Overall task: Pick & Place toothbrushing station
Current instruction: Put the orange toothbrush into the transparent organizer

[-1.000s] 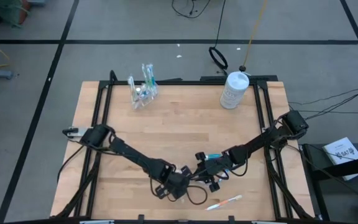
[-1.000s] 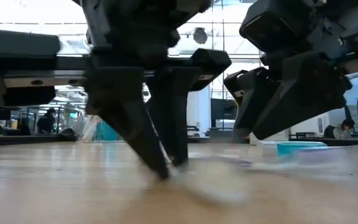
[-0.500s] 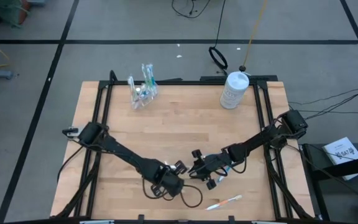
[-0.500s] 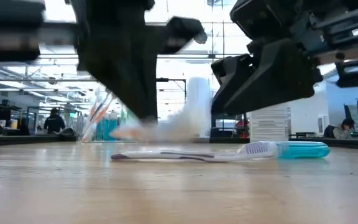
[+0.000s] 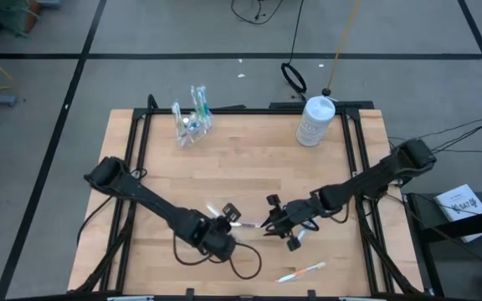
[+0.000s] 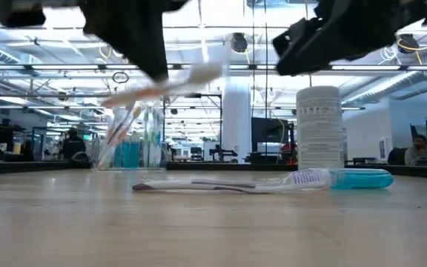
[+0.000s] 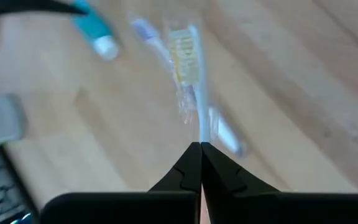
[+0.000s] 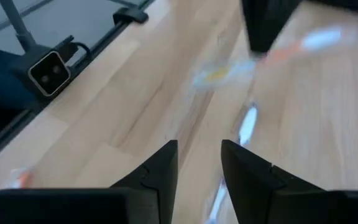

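Pinching a toothbrush [image 7: 188, 74] by its very end, the left gripper [image 7: 201, 152] risks dropping it — right gripper [image 8: 199, 155] hovers with jaws apart.

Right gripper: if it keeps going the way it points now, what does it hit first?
Likely the left gripper and the toothbrush it holds, straight ahead of the right gripper. Depth between them is unclear.

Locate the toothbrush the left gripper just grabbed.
High view: the toothbrush is pinched in the shut left gripper, lifted above the table's front-centre, just left of the right gripper. The left wrist view shows it sticking out past the closed fingertips.
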Tool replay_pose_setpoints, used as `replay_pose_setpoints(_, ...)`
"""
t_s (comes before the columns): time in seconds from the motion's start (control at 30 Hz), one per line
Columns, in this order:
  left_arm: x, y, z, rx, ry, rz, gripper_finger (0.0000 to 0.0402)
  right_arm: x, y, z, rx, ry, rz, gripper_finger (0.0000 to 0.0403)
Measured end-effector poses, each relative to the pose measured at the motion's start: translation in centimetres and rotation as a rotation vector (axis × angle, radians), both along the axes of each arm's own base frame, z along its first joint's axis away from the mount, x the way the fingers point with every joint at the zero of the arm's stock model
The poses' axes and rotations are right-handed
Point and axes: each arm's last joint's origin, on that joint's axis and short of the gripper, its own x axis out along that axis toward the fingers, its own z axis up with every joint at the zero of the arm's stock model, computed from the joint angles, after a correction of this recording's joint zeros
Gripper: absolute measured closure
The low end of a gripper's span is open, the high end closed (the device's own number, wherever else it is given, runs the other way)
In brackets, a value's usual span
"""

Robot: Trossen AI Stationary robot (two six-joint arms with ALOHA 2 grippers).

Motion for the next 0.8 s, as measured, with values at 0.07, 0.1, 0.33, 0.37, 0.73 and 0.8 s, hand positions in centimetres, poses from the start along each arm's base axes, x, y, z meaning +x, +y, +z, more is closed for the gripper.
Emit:
replay_pose_setpoints(0.07,-0.6,0.5,1.2,0.019,-0.024,0.019,0.0400,-0.7,-0.3,0.9,0.035,0.027,-0.027,0.0289)
replay_pose_setpoints(0.1,-1.0,0.7,2.0,0.028,-0.039,0.028,0.0399,-1.1,-0.4,1.3,0.050,0.041,-0.040,0.0289)
replay_pose_setpoints(0.33,-4.0,3.9,8.2,0.040,-0.212,0.181,0.0399,-2.9,-1.1,2.2,0.117,0.161,-0.118,0.0289)
replay_pose_setpoints(0.37,-4.5,4.5,9.0,0.033,-0.240,0.212,0.0398,-3.0,-1.1,2.1,0.113,0.173,-0.121,0.0289)
replay_pose_setpoints(0.73,-9.8,9.9,15.9,-0.011,-0.551,0.505,0.0399,-3.0,-1.1,1.7,0.100,0.201,-0.124,0.0289)
replay_pose_setpoints(0.8,-10.3,10.5,16.5,-0.004,-0.601,0.560,0.0398,-3.0,-1.1,1.7,0.099,0.201,-0.123,0.0289)
